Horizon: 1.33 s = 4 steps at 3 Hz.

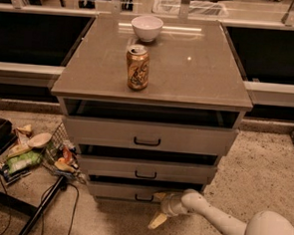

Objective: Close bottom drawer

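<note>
The grey cabinet has three drawers, all pulled out a little. The bottom drawer [117,191] is the lowest and narrowest, with a flat grey front and a small black bar handle [143,198]. My gripper [159,209] reaches in from the lower right on a white arm [215,221]. It sits right at the drawer's front, just right of the handle and low near the floor. One pale fingertip [156,221] points down and to the left, below the drawer front.
A gold can [137,67] and a white bowl [147,28] stand on the cabinet top [200,68]. A wire basket [60,151] with snacks and loose packets [22,159] lies on the floor at the left, by a black stand leg [41,210].
</note>
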{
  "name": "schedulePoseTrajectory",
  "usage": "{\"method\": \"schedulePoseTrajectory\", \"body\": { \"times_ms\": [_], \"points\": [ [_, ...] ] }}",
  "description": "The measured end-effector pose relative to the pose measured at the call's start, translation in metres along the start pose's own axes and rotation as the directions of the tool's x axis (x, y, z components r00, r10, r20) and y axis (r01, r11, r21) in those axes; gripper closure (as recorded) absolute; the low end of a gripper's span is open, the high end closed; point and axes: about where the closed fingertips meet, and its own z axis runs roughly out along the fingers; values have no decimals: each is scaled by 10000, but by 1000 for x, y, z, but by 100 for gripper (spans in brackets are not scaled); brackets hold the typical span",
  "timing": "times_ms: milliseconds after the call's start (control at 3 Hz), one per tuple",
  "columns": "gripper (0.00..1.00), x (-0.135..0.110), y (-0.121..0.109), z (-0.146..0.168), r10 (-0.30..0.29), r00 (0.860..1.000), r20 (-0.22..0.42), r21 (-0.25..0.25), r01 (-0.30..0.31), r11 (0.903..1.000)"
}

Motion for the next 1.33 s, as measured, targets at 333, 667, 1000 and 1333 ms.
{"method": "schedulePoseTrajectory", "body": {
  "times_ms": [333, 667, 1000, 1333],
  "points": [
    [18, 0, 2, -1, 0, 10000, 0, 0, 0, 10000],
    [41, 0, 2, -1, 0, 10000, 0, 0, 0, 10000],
    [65, 3, 24, -11, -176, 9993, -330, -220, 168, 9996],
    [88, 25, 22, -81, -464, 9872, -1527, 485, 544, 9973]
  ]
}}
